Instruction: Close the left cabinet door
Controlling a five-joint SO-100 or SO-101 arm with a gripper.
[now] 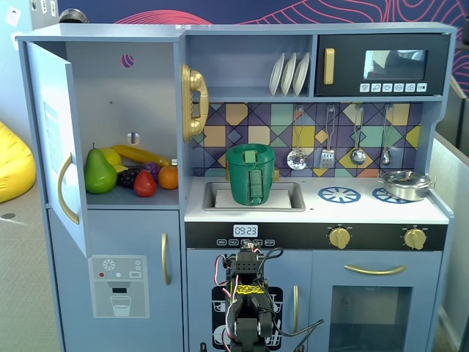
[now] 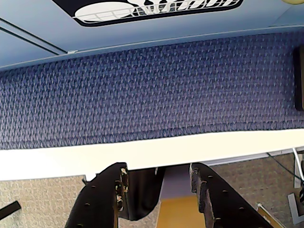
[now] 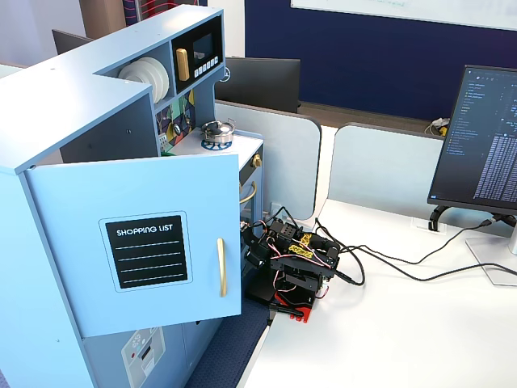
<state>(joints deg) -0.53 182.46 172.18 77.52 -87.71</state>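
Standing wide open, the left cabinet door [image 3: 137, 242], well apart from the empty, spread claw [image 2: 159, 183] below.

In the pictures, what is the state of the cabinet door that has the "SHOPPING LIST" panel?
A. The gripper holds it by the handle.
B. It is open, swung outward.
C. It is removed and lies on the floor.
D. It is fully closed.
B: the left cabinet door stands swung out, the toy fruit inside shows, and the gripper is away from it.
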